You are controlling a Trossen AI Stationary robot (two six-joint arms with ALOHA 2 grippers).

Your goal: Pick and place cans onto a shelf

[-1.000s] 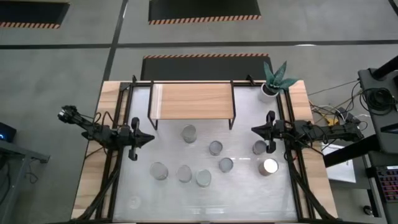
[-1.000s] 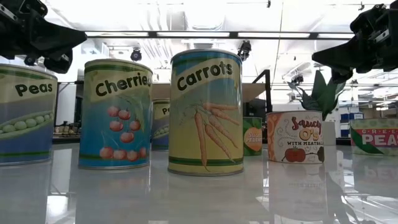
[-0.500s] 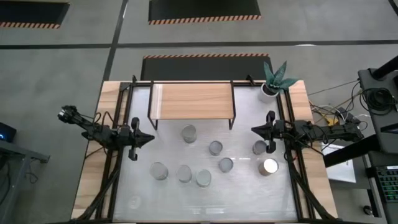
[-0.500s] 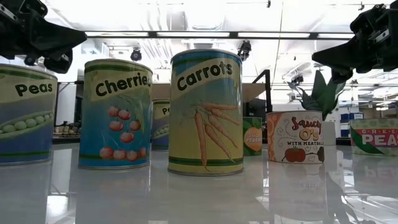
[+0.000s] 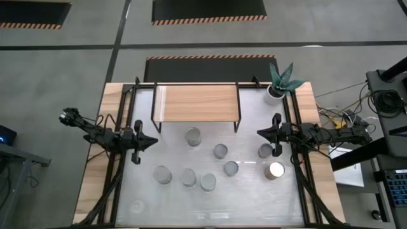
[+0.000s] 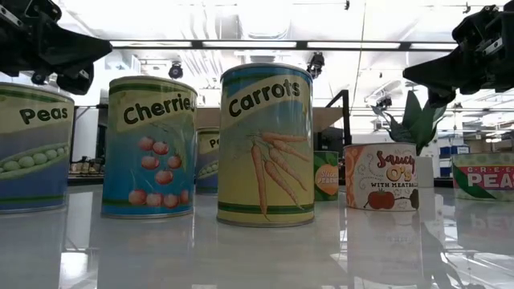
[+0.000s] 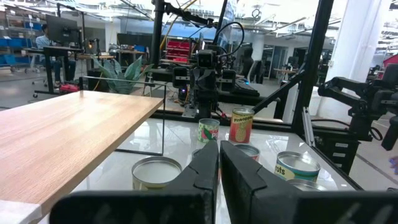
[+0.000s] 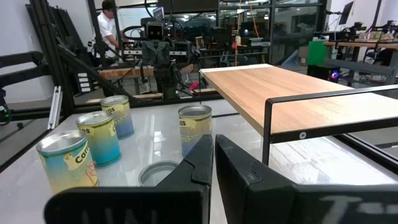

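Several cans stand upright on the white table top, among them one near the shelf (image 5: 193,136), one with a shiny lid (image 5: 275,170) at the right, and three in a near row (image 5: 188,177). In the low view the Carrots can (image 6: 265,144) and the Cherries can (image 6: 151,148) stand closest. The shelf (image 5: 197,104), a wooden board on black legs, stands at the far side with nothing on it. My left gripper (image 5: 154,141) hovers shut and empty at the table's left. My right gripper (image 5: 259,133) hovers shut and empty at the right, beside a can (image 5: 265,151).
A small white pot with a green plant (image 5: 277,86) stands at the far right corner beside the shelf. Black frame rails (image 5: 121,127) run along both table sides. Bare white table (image 5: 254,203) lies along the near edge. A person sits in the room beyond (image 8: 111,25).
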